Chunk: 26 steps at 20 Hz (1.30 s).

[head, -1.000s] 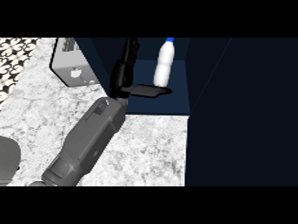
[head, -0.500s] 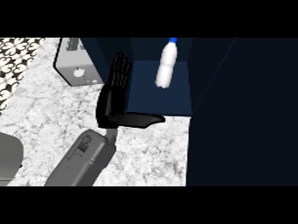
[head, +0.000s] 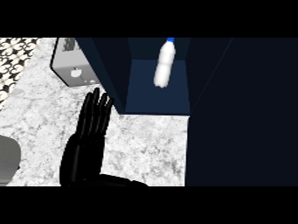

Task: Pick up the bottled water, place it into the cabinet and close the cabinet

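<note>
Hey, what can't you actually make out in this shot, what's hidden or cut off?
Head view only:
- Right hand: not in view at all.
- Cabinet: its door can't be told from the dark mass at right, so how far it stands open is unclear.
- Bottle: whether it rests on a shelf can't be seen; label too blurred.
- Left hand: forearm cut off by the lower edge.
- Grey appliance: top cut off by the upper edge.

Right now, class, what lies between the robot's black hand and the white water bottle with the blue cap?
In the head view, the dark blue cabinet's left side wall stands between the black hand and the bottle.
</note>
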Each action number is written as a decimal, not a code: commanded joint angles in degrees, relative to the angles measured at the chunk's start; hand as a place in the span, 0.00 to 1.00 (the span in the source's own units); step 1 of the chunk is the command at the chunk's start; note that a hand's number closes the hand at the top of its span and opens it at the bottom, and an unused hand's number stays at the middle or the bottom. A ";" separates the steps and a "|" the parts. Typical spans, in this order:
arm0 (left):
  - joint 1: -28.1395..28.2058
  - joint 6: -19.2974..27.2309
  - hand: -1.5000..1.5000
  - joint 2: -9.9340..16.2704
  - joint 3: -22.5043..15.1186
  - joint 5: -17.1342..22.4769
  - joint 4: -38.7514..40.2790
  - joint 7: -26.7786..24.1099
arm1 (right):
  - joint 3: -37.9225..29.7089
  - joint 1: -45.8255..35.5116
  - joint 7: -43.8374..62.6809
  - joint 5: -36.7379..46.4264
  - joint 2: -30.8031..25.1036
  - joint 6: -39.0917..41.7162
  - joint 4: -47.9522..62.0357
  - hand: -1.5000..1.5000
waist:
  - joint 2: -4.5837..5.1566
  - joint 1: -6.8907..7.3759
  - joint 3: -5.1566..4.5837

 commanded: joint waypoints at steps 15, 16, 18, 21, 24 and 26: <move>35.57 -9.79 0.00 16.49 8.08 7.52 -26.83 -11.45 | 19.23 -1.37 8.71 14.08 -7.80 6.34 -11.45 1.00 | 0.14 0.10 -0.23; 35.66 -11.31 0.00 15.65 10.24 8.96 -23.02 -13.54 | 19.14 -1.72 7.50 14.68 -7.83 6.53 -10.90 1.00 | 0.24 -0.40 -0.19; 39.65 -12.29 0.00 16.60 8.87 8.99 -27.21 -13.78 | 23.23 -4.13 11.09 17.64 -4.75 4.60 -10.22 1.00 | 0.20 0.47 -0.23; 43.59 -13.03 0.00 18.45 10.71 10.71 -32.34 -12.73 | 24.05 -4.54 10.68 18.65 -4.28 5.05 -7.75 1.00 | 0.16 0.83 -0.18; 46.90 -17.30 0.00 19.01 12.36 11.54 -30.36 -16.49 | 23.77 -5.63 15.45 16.15 -3.12 4.93 -10.98 1.00 | 0.26 2.02 -0.31; 48.09 -18.92 0.00 19.93 14.95 13.58 -30.80 -16.36 | 22.88 -6.45 16.13 14.35 -2.28 5.03 -9.61 1.00 | 0.44 2.41 -0.30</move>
